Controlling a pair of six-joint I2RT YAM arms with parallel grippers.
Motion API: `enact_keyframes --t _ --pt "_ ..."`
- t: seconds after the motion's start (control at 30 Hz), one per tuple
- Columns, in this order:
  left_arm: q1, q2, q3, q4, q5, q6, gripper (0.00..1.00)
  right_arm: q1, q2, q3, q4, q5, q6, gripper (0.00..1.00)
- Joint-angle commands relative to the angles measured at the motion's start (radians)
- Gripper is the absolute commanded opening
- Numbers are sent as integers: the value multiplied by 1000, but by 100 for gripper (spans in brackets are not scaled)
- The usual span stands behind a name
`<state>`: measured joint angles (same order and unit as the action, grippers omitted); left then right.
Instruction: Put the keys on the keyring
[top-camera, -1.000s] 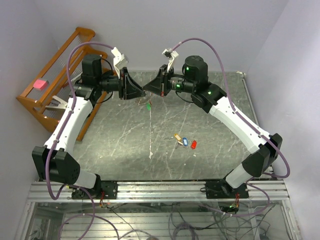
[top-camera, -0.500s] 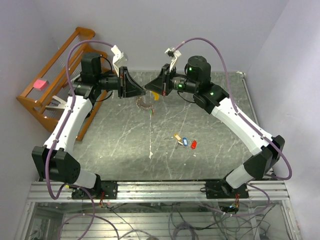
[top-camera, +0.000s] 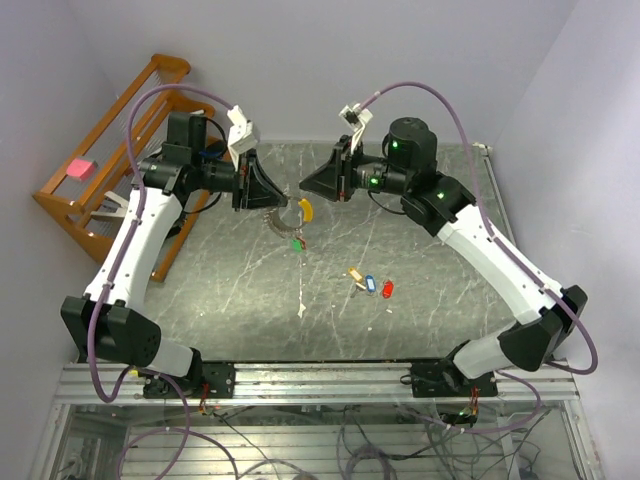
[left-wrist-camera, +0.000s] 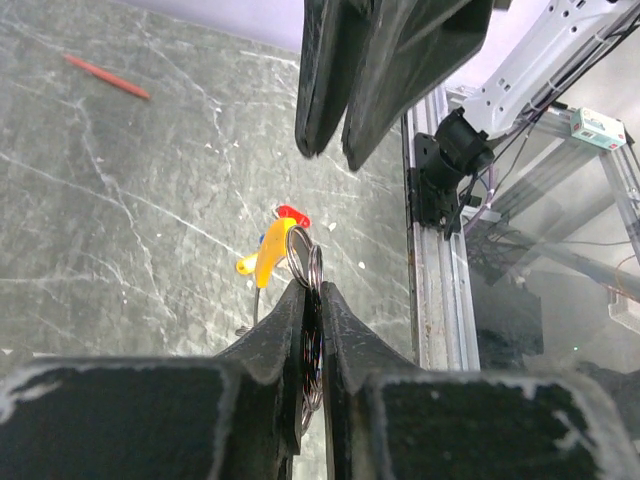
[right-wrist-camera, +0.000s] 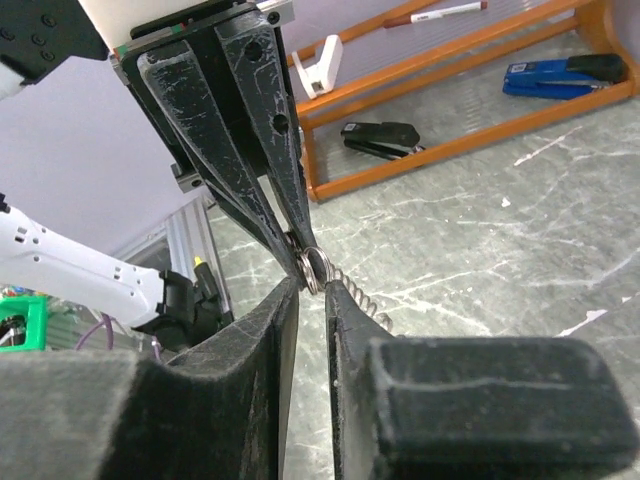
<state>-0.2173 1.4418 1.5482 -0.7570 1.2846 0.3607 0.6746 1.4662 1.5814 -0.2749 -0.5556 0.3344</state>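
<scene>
My left gripper (top-camera: 286, 196) is shut on the keyring (left-wrist-camera: 305, 262), a silvery split ring held above the table. A curved yellow banana piece (top-camera: 306, 210) and a coiled chain (right-wrist-camera: 357, 291) hang from the ring. A green key (top-camera: 296, 243) dangles lower; I cannot tell if it touches the table. My right gripper (top-camera: 304, 186) faces the left one, tips just short of the ring (right-wrist-camera: 313, 268), jaws a narrow gap apart and empty. An orange-yellow key (top-camera: 353, 272), a blue key (top-camera: 368, 284) and a red key (top-camera: 387, 289) lie on the table.
A wooden rack (top-camera: 110, 150) stands at the far left with a pink block (top-camera: 80, 168); staplers (right-wrist-camera: 380, 135) lie on it. An orange-red pencil (left-wrist-camera: 105, 77) lies on the grey marble table (top-camera: 220, 300). Metal rails (top-camera: 300, 385) run along the near edge.
The right gripper has drawn back to the right, away from the left gripper's tips. The left gripper has closed on the keyring.
</scene>
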Motion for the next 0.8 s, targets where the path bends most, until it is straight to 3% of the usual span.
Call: enact_keyframes --t 0.0,0.3,0.53,0.77 --pt "-15 -3 69 -182 -32 203 7 -19 -44 2 -60 -26 -41 19" --pt "-32 -6 87 -266 -90 304 7 -41 -63 -42 -46 -85 -107 28" --pt "-65 12 158 -485 -192 535 7 -111 -97 -112 -28 -176 -152 29" --pt "-70 -35 74 -403 -224 466 7 -259 -101 -184 -367 177 -148 32"
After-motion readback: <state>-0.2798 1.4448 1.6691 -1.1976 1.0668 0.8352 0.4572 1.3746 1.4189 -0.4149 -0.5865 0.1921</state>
